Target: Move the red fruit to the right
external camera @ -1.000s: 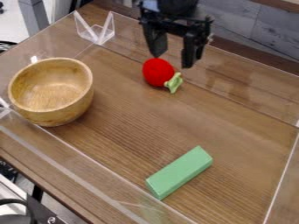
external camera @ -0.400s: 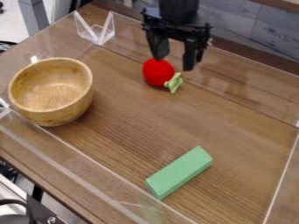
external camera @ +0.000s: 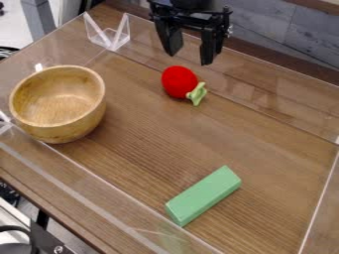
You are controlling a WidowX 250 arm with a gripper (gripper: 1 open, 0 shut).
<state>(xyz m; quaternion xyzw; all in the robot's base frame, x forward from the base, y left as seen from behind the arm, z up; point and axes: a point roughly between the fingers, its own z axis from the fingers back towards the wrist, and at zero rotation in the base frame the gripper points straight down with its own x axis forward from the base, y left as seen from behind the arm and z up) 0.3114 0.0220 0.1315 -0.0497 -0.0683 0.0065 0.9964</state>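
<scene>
No readable writing on red fruit (external camera: 180, 81).

Colour key. Red fruit (external camera: 179, 80), near twelve o'clock of the tabletop: bright red, with a pale green leafy stem at its four o'clock end. Gripper (external camera: 191, 46), just above the fruit at twelve o'clock: black throughout, fingers included. Bowl (external camera: 57, 103), at nine o'clock: light tan wood with faint ring grain inside. Block (external camera: 204, 194), at five o'clock: flat mint green, unpatterned. Table (external camera: 252, 129): medium brown wood with fine dark streaked grain running lengthwise. Surrounding wall (external camera: 79, 171): clear, colourless, edged with pale reflections. Small stand (external camera: 107, 33), at eleven o'clock: likewise clear.
</scene>
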